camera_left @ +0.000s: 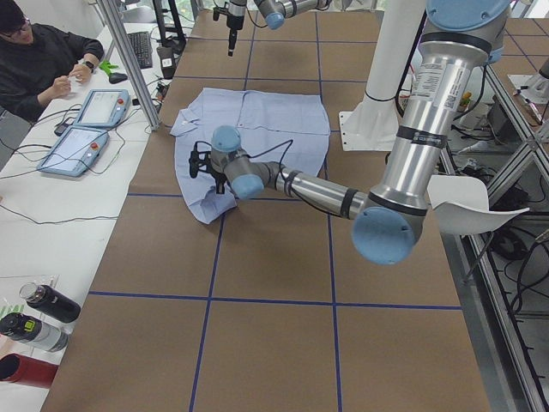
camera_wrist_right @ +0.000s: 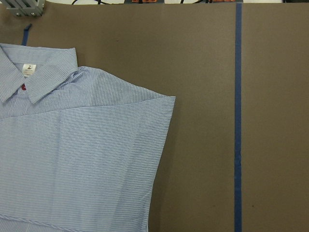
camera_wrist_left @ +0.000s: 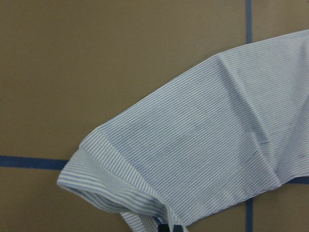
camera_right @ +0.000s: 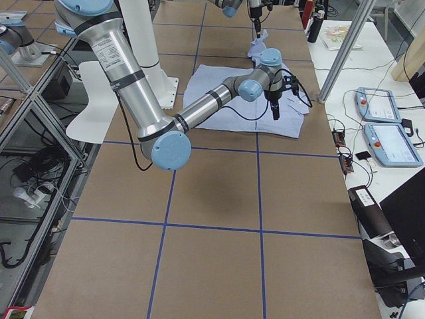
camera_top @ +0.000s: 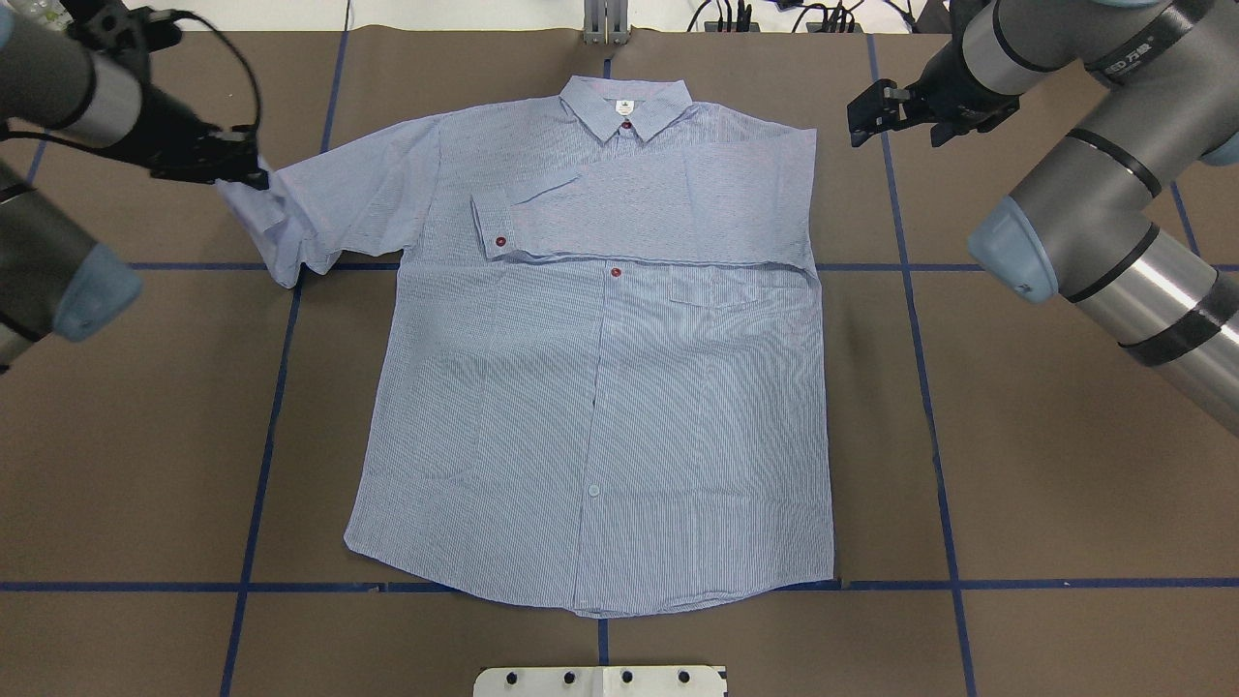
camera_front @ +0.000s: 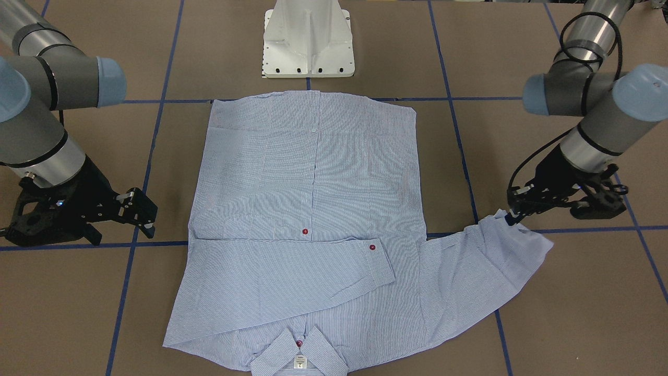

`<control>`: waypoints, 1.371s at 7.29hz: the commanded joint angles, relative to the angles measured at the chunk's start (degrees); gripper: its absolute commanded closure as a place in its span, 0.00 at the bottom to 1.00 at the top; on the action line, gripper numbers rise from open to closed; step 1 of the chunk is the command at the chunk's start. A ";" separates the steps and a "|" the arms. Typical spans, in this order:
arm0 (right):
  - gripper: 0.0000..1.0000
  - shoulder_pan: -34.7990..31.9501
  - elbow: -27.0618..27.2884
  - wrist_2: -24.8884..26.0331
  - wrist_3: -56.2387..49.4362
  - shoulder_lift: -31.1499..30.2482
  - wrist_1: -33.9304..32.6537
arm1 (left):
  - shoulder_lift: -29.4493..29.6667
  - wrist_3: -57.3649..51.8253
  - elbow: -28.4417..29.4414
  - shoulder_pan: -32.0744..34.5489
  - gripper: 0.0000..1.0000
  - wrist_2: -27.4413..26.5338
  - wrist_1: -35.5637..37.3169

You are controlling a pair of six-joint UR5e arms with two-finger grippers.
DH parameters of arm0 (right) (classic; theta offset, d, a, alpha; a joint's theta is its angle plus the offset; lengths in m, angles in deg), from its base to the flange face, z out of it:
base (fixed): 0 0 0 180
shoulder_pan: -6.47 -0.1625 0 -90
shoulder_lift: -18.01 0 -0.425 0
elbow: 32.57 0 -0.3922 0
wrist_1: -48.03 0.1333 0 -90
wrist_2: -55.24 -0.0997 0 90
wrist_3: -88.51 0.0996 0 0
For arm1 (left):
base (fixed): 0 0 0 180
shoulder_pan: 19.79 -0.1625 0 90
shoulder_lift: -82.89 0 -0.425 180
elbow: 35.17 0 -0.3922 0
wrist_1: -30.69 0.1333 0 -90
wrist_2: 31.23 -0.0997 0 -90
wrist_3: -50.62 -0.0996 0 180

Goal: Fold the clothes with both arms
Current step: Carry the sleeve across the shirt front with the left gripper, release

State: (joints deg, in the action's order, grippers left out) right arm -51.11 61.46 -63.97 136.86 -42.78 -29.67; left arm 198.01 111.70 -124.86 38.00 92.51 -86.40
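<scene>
Few markings can be read.

1. On the small white neck label [camera_wrist_right: 29, 68], inside the collar of the light blue, finely white-striped button-up shirt [camera_top: 600, 407], there is one dark mark resembling a "2". The print below it is too small to read.
2. On the black band [camera_top: 1129, 60] of the grey tubular right arm [camera_top: 1084, 194], beside the shirt's collar end, there is white lettering. "ED" can be read; the rest is unclear.
3. On the white printed sticker [camera_left: 440, 81] of the grey-silver left arm [camera_left: 403, 172], near the shirt's hem side, the print is illegible.
</scene>
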 commanded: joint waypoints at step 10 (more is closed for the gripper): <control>0.00 0.45 0.89 -0.05 2.09 -0.03 0.00 | 40.10 18.72 25.00 -20.59 1.00 -18.87 12.07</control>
State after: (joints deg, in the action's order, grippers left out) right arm -50.77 62.38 -64.02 138.80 -42.82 -29.67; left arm 237.60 129.65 -100.45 19.56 75.78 -74.12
